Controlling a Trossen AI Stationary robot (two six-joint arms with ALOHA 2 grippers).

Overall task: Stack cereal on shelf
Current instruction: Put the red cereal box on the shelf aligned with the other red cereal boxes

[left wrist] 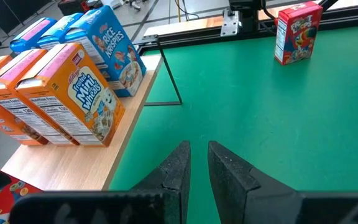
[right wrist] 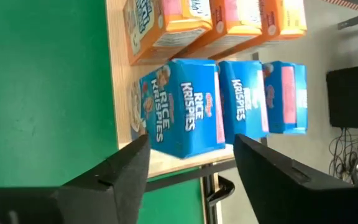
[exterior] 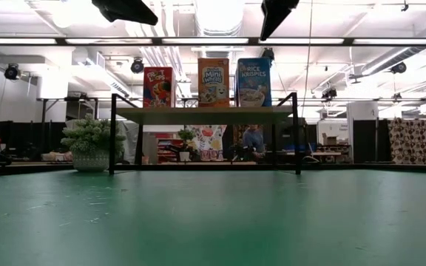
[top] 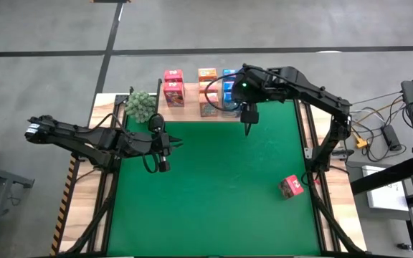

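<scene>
Right gripper (right wrist: 188, 168) jaws standing wide, gripping nothing, hovering before blue boxes (right wrist: 185, 109) on shelf (top: 192, 115). Left gripper (left wrist: 194, 171) jaws nearly shut, empty, over mat (top: 214, 186). Low view cutting off both arms. Lone red box (top: 291, 187) showing only in high and left wrist views.

On the shelf (exterior: 202, 115) ahead of me, the blue boxes (right wrist: 185, 109) read "RICE KRISPIES". Beside them the orange boxes (left wrist: 82, 99) read "Kellogg's Frosted Mini Wheats". On the red box (left wrist: 298, 32) far from the shelf I cannot make out the lettering.
</scene>
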